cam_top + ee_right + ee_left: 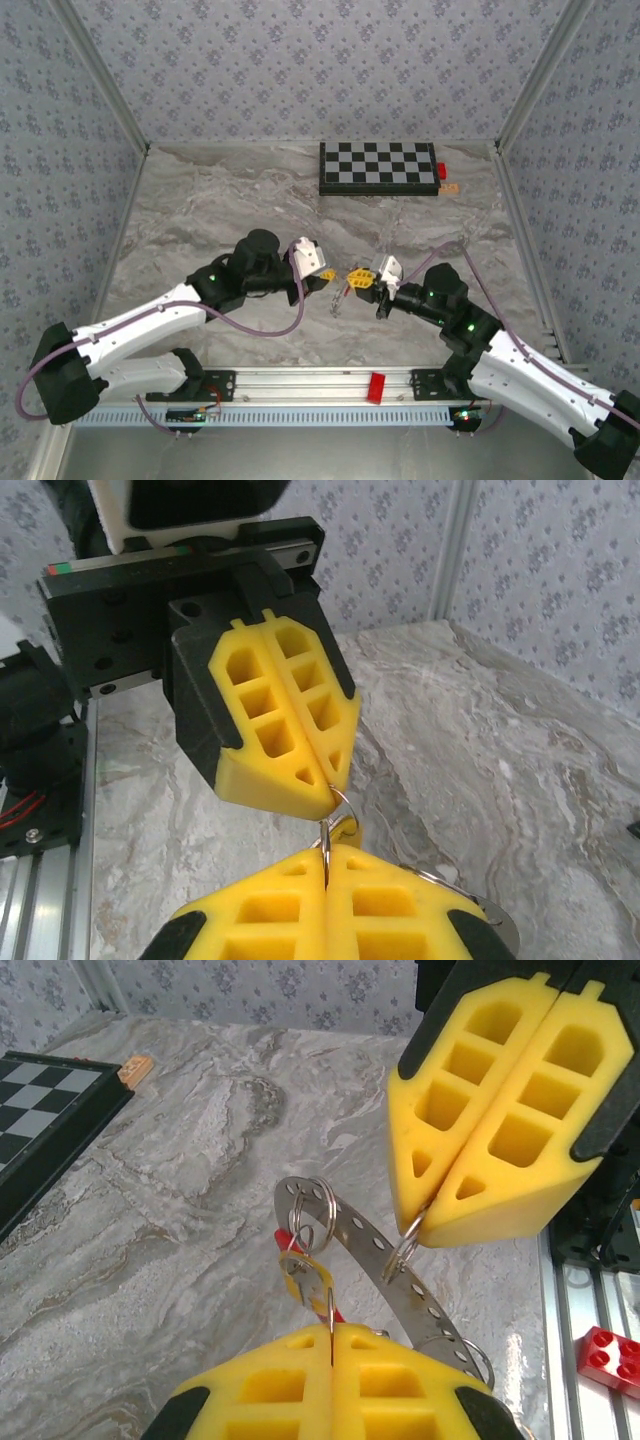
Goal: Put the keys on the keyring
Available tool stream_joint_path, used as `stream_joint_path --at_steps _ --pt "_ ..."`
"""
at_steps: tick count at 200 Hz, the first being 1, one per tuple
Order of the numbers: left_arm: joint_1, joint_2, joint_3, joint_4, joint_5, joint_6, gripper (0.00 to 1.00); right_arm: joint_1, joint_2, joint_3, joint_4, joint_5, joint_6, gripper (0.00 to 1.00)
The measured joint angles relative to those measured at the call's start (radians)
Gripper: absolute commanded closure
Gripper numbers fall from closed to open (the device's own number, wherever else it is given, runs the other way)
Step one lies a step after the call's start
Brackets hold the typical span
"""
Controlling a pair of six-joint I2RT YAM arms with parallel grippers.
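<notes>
The left pincer (332, 1332) and right pincer (435, 1225) are both pressed together, holding the keyring (362, 1238) between them above the middle of the tabletop (180, 1180). The right one pinches a small wire loop, the left a small ring. A brass key (305, 1282) hangs on the keyring just beside the left tips.

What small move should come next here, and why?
Probably a slight twist of the left tool, feeding the key onto the keyring while the right tool holds firm. Both tools are shut: the right pinches the keyring, and the left seems to grip a small ring. Whether the key is already threaded I cannot tell.
</notes>
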Motion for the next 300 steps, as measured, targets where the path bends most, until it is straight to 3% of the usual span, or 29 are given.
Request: stream_joint_path --at_steps 114,300 --pt "-0.013 -0.037 0.026 -0.167 0.048 0.045 1.00 0.010 0.003 -0.048 0.134 -0.056 -0.014 1.00" --pt "-0.013 -0.045 0.026 -0.172 0.053 0.045 1.00 0.031 0.063 -0.048 0.174 -0.082 -0.037 1.00"
